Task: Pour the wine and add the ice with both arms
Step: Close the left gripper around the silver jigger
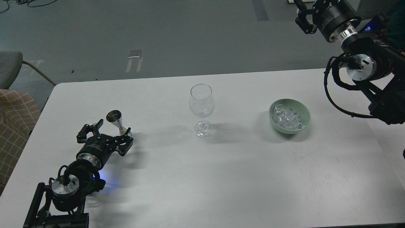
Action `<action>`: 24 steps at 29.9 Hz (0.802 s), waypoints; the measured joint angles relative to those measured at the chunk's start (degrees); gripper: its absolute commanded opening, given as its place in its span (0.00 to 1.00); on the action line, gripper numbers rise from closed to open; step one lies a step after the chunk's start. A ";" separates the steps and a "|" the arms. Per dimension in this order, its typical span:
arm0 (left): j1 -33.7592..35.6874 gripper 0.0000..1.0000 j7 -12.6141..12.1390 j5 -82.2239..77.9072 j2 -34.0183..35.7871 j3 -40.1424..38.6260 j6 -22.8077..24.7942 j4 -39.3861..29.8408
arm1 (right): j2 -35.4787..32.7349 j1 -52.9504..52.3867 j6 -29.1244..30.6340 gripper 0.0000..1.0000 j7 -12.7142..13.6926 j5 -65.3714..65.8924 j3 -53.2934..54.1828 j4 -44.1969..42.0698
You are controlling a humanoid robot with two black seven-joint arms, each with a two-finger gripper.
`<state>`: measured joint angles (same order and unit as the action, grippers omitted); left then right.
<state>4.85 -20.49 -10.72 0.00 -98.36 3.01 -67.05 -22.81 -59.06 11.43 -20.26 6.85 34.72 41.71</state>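
Ice (288, 119): heap of clear cubes in a pale green bowl (305, 111), right of centre on the white desk (221, 177). Wine: can't make out any liquid; the steel jigger (115, 119) stands upright at the left of the desk, and its contents aren't visible from this angle. Clear stemmed wine glass (202, 103) upright mid-desk, between jigger and bowl, well apart from both, looks empty. Left arm (68, 185) comes in from the near-left corner, lying low over the desk; left gripper (107, 129) has its jaws spread open, one finger (90, 129) on the left of the jigger, the other (126, 133) by its base on the right; can't tell if either is touching it. Blue glow on the desk beside the left wrist. Right arm (364, 63) is raised at the far right, above and beyond the desk edge; right gripper (304, 19) sits at the top of view over the floor, seen small and dark, partly cut by the frame, so can't tell the state of its jaws. Grey floor (158, 38) beyond the desk, a chair (9, 68) at the far left.
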 measured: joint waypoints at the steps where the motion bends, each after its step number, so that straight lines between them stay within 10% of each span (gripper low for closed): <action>1: 0.45 0.99 0.00 -0.21 0.00 0.03 0.09 0.48 | -0.01 0.01 -0.04 1.00 0.00 0.00 0.00 0.00; 13: 5.02 0.91 0.09 -2.82 0.00 0.10 1.47 7.41 | -0.55 0.13 -0.09 1.00 -0.04 0.09 0.17 -0.30; 24: 5.82 0.53 1.79 -2.90 0.00 0.76 0.93 7.51 | -0.91 0.52 -0.09 1.00 -0.05 0.09 0.18 -0.24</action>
<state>10.67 -18.70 -13.61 0.00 -97.60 3.94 -59.55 -23.72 -58.54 11.34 -20.31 6.95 34.90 41.47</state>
